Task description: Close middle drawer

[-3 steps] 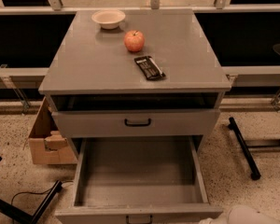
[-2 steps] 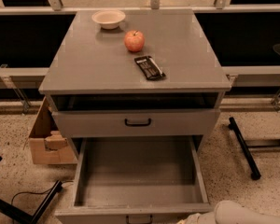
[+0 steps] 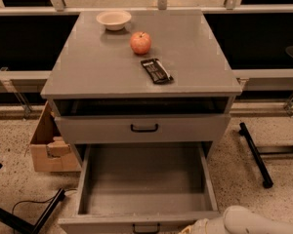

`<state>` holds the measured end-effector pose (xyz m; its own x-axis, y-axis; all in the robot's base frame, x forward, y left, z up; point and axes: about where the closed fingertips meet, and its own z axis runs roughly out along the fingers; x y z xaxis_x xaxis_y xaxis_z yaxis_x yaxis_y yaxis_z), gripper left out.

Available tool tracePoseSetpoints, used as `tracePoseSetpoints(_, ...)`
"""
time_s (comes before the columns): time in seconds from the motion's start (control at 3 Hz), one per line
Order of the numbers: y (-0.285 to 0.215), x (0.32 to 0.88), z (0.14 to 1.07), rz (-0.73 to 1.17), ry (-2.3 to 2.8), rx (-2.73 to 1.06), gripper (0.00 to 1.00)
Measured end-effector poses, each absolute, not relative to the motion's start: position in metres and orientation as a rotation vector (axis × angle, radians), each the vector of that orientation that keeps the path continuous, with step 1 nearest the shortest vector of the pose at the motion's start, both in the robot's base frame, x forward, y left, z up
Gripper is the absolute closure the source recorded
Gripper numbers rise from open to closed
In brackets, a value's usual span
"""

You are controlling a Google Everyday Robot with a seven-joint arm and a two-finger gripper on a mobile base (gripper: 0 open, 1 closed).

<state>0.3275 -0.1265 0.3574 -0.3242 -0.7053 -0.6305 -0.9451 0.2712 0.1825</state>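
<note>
- Mostly cut off by the bottom edge, the pale gripper (image 3: 200,227) sits at the end of a white, rounded arm (image 3: 256,221) reaching in from the lower right. Whether it is spread or closed, I cannot tell.
- Just left of the gripper is the flat front of the grey middle drawer (image 3: 146,179), with its small black loop handle. The drawer stands pulled far out, its deep plain box open to view.
- Whether the gripper touches that front cannot be told.
- Beyond the gripper, the shallower grey upper drawer (image 3: 185,128) sits slightly out, with a dark gap above it.
- Farther off, on the flat grey cabinet top (image 3: 97,67), lie a black snack-bar wrapper (image 3: 156,70), a red-orange apple (image 3: 140,42) and, farthest away, a cream shallow bowl (image 3: 114,19).
- Well to the gripper's left, a brown cardboard box (image 3: 46,145) rests on the speckled floor.
</note>
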Motion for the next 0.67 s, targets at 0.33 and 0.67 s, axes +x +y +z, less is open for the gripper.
tracePoseSetpoints(0.33, -0.1288, 0.364, 0.3514, 0.762, 2.057, -1.461, 1.0)
tracePoseSetpoints(0.67, -0.1292, 0.3661, 0.3513, 0.761, 2.054, -1.46, 1.0)
